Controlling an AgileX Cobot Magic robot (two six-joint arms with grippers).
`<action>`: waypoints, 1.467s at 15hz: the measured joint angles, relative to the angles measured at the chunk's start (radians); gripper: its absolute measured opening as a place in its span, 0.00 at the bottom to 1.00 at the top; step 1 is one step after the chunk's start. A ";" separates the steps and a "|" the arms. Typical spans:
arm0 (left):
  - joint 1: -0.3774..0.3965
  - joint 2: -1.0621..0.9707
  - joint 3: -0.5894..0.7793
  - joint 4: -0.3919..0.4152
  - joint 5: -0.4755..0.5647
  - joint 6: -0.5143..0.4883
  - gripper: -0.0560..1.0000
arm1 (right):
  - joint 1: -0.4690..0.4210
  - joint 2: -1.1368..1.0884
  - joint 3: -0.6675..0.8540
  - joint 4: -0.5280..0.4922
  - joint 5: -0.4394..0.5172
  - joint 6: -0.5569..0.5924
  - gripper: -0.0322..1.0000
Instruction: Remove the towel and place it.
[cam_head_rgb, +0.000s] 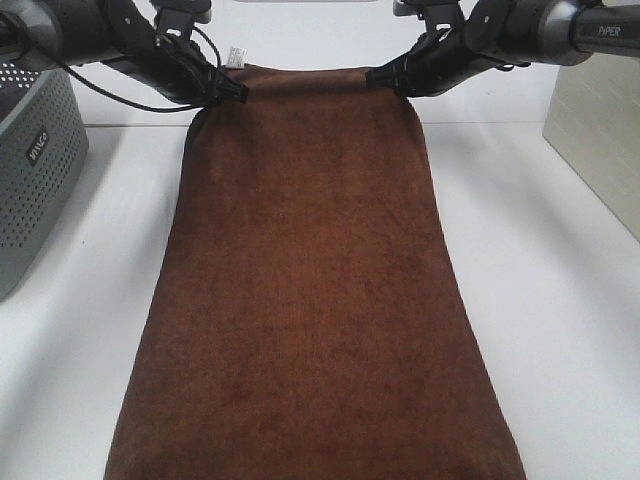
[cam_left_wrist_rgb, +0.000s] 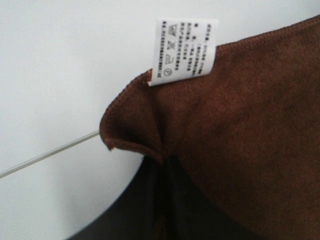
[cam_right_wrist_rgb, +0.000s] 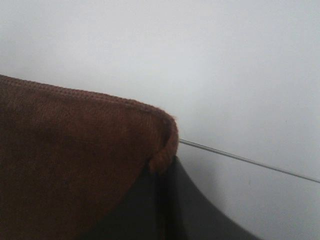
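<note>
Across the middle of the exterior high frame, we see the towel (cam_head_rgb: 310, 300) stretched lengthwise over the white table (cam_head_rgb: 560, 300), running from the top centre down past the bottom edge. At upper left, our left gripper (cam_head_rgb: 232, 90) is clamped on one far corner, just beside the white tag (cam_left_wrist_rgb: 183, 51). At upper right, our right gripper (cam_head_rgb: 380, 77) pinches the other far corner. A grey perforated basket (cam_head_rgb: 35, 170) sits at the left edge.

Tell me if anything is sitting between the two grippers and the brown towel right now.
Nothing visible. The left gripper and right gripper each already pinch a far corner of the towel, jaws shut on the cloth. The white care tag sits beside the left grip, not inside it.
</note>
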 joint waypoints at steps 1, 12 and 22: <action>0.000 0.000 0.000 0.000 -0.012 0.003 0.06 | 0.000 0.000 0.000 0.000 -0.010 -0.001 0.04; -0.001 0.062 -0.003 0.007 -0.145 0.006 0.06 | 0.000 0.056 0.000 0.000 -0.104 -0.008 0.04; -0.001 0.137 -0.003 -0.001 -0.287 0.006 0.06 | 0.000 0.105 0.000 0.000 -0.166 -0.013 0.04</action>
